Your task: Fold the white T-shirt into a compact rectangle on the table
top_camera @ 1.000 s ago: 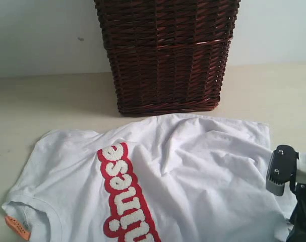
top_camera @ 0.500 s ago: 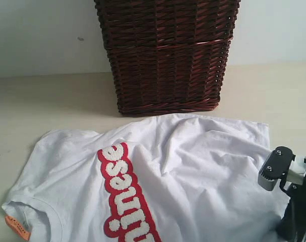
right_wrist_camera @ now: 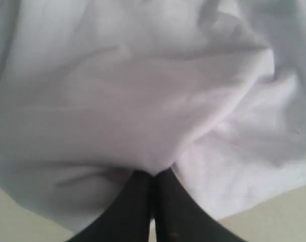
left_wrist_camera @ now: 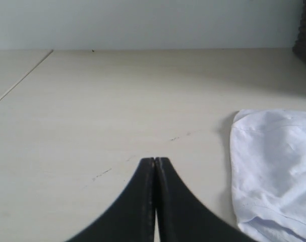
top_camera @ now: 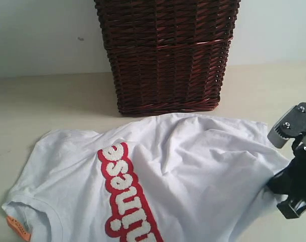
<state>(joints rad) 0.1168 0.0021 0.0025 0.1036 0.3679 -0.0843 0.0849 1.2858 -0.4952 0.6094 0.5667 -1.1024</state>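
On beige table (top_camera: 52,96) by wicker basket (top_camera: 165,55): white T-shirt (top_camera: 203,161); right fingers (right_wrist_camera: 135,201) grip its edge, seemingly; left fingers (left_wrist_camera: 137,201) clenched empty.

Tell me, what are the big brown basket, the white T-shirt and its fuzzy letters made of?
The basket looks like woven wicker or rattan, dark brown and slightly glossy; the interlaced strands show. The white T-shirt is soft matte cloth, probably cotton; it wrinkles and drapes. The letters seem a fluffy, towel-like patch edged in red.

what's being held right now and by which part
The right gripper pinches the T-shirt by a fold of fabric near its hem. The left gripper is shut on nothing.
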